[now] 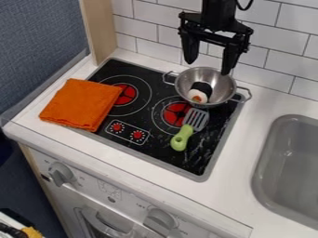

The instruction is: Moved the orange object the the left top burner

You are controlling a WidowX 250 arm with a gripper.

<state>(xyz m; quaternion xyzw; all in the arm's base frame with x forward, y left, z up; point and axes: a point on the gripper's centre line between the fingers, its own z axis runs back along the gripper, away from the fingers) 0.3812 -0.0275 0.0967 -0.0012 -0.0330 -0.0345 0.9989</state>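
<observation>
Across the white worktop and the left edge of the black hob lies the orange cloth, folded into a flat, rough square, its upper right part covering some of the left top burner. The gripper hangs with its jaws apart just above the metal bowl, well to the right of the cloth. Print on the oven panel is too small to make out.

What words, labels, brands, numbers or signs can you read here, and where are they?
No readable text.
Print around the left knob and right knob on the white front panel: too small to read.
Marks around the red dials on the black cooktop: too small.
</observation>
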